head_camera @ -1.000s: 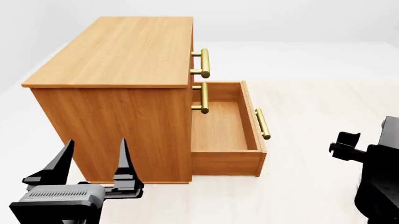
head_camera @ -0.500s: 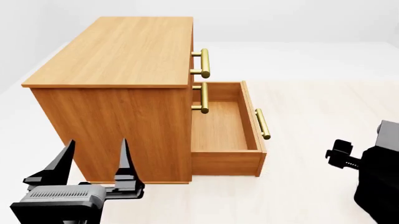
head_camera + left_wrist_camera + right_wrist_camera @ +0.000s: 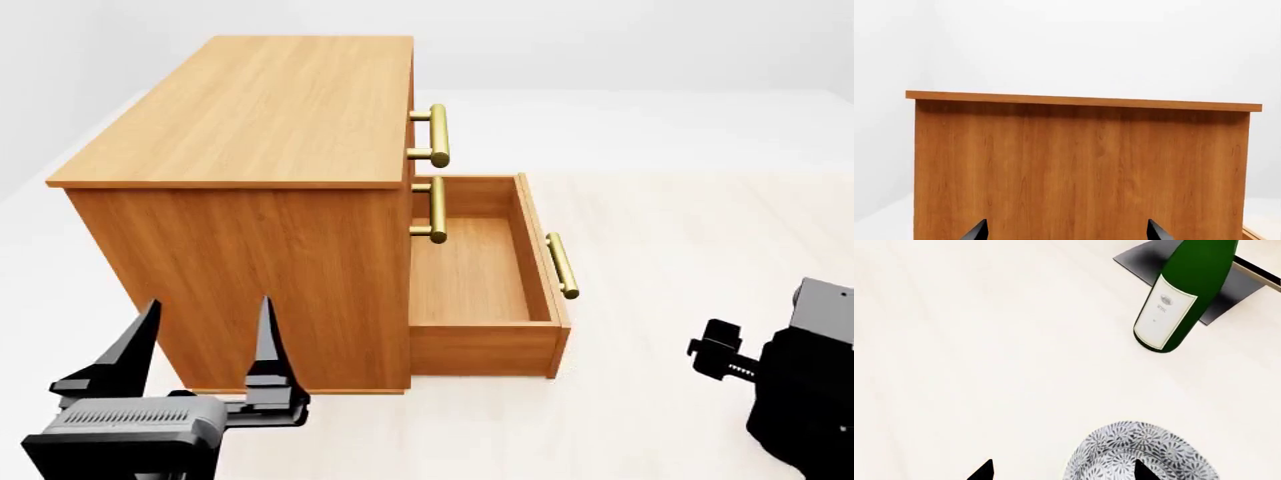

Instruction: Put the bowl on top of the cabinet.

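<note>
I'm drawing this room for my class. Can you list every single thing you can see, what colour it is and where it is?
cabinet: one, orange-brown wood, standing on the floor ahead of the left arm; flat top bare.
open drawer: one, same wood, lowest one, pulled out, nothing seen inside.
handles: three, brass bars, on the drawer fronts.
bowl: one, white with a dark blue-grey leaf pattern, on the pale floor, by the right pincer.
bottle: one, dark green with a white label, partly over a dark mat.
mat: one, dark grey, flat on the floor.
floor: pale.
left pincer: black, open, facing the cabinet's side.
right pincer: black, open, only its tips show.
</note>
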Robot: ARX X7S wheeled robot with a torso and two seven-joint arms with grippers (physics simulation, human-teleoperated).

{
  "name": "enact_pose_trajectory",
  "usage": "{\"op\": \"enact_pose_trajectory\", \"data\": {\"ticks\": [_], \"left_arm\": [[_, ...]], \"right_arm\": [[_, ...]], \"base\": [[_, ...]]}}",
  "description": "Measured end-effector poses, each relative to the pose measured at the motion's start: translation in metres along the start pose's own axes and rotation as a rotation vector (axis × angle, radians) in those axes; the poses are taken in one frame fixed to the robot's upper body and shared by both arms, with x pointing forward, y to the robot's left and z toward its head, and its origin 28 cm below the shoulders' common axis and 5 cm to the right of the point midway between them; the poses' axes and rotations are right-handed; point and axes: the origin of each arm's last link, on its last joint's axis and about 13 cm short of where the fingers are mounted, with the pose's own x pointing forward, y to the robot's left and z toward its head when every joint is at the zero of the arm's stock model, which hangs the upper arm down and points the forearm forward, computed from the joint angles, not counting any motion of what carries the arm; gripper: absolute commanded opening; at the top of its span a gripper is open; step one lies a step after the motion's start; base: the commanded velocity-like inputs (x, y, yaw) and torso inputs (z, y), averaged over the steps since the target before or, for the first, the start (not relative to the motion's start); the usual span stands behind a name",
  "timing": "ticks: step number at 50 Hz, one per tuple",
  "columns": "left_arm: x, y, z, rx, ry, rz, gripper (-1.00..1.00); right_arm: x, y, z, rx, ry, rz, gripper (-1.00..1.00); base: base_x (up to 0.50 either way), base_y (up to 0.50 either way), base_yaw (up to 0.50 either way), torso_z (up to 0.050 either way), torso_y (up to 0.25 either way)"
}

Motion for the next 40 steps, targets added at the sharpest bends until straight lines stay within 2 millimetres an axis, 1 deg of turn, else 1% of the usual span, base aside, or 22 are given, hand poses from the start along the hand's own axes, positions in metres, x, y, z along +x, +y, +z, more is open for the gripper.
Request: {"op": "enact_pose_trajectory", "data": {"ticks": [18,40], "left_arm": [[0.000,0.000,0.000,-0.001,0.000,0.001,1.00],[0.000,0.000,0.000,-0.001,0.000,0.000,1.00]], "right_arm": [[0.013,0.003,-0.012,-0.005,0.059,-0.025,1.00],[0.024,0.004,-0.024,-0.023,0.090,-0.062,1.00]], "base": [[0.00,0.00,0.00,0.000,0.000],[0.00,0.00,0.00,0.000,0.000]]}}
